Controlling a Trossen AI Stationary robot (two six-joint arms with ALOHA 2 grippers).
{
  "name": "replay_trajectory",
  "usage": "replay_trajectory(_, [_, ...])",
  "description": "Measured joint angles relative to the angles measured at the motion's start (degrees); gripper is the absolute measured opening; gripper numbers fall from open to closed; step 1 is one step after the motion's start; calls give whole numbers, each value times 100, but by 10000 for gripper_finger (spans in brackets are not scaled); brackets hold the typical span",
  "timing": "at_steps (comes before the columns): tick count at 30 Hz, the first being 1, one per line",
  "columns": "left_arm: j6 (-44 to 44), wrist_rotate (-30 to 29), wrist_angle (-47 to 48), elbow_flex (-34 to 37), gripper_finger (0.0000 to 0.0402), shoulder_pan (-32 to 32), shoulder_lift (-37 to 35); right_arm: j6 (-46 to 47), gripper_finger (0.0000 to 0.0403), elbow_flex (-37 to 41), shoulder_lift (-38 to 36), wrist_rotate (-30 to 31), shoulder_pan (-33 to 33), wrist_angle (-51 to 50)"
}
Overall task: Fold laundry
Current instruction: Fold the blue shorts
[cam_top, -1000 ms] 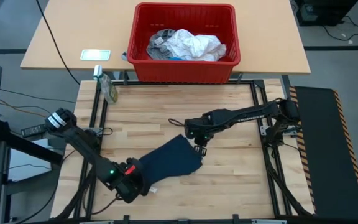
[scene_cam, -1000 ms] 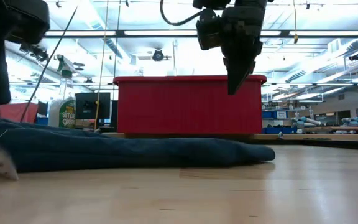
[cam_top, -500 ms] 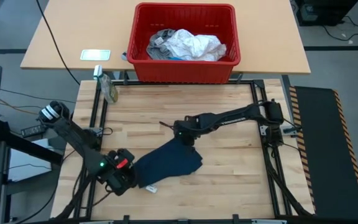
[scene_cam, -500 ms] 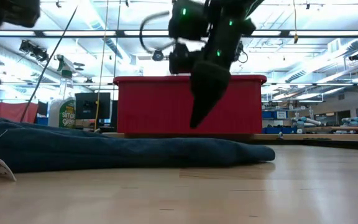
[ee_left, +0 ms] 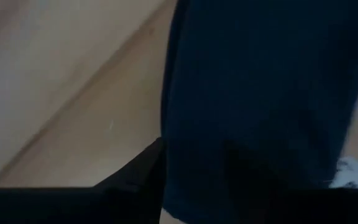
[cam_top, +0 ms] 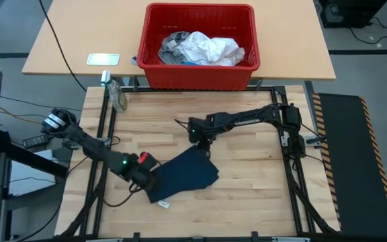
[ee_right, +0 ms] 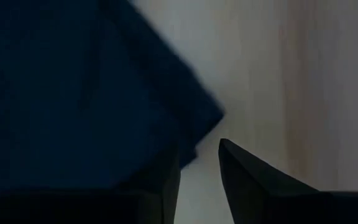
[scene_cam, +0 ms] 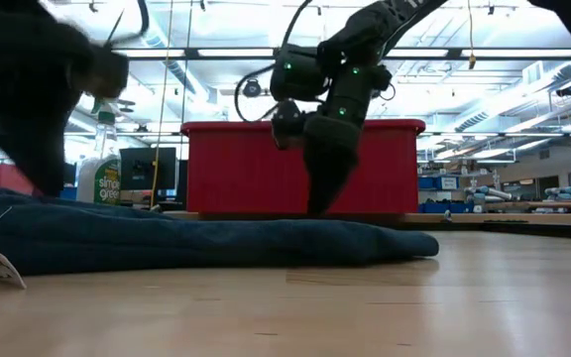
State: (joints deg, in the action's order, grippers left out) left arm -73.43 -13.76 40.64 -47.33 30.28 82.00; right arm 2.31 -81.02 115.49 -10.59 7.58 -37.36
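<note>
A dark navy garment (cam_top: pixel 183 175) lies flat on the wooden table; it also shows in the low view (scene_cam: pixel 196 243). A white label (cam_top: pixel 164 202) sticks out at its near left end. My left gripper (cam_top: pixel 148 176) is low over the garment's left end, open, with the cloth's edge (ee_left: pixel 166 124) running between its fingers. My right gripper (cam_top: pixel 204 142) points down at the garment's far corner (ee_right: pixel 210 115), open a little, one finger on each side of that corner's edge. White and grey garments (cam_top: pixel 200 48) lie in the red basket (cam_top: pixel 250 40). My left gripper stands over the navy garment's left edge (ee_left: pixel 166 149), coming slanting from the table's left; I cannot tell whether its fingers touch the cloth. My right gripper points down at the far corner (ee_right: pixel 194 146); I cannot tell whether it touches it.
The red basket stands on a second table beyond the far edge. A spray bottle (cam_top: pixel 117 95) stands at the far left corner. Bare wood lies right of and nearer than the garment. Black frame rails (cam_top: pixel 284 154) run along the table's sides.
My right gripper has gone toward the table's left and far edge and come down to the garment's far corner. My left gripper has gone from the near left corner toward the far edge and right, onto the garment's left end. The garment has stayed flat.
</note>
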Motion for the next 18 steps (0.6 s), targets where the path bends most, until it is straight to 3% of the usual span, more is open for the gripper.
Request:
replay_trajectory(4, [4, 295, -578, 321, 156, -134, 0, 4, 105, -8, 50, -4, -48, -3])
replay_trajectory(10, [5, 427, -663, 378, 146, -161, 0, 189, 77, -5, 286, -254, -96, 62])
replay_trajectory(13, [-26, 510, -647, 378, 113, -161, 0, 277, 50, -10, 312, -168, -130, 57])
replay_trajectory(18, [-22, 690, -428, 237, 22, -161, -36, 455, 9, -10, 212, -112, -132, -54])
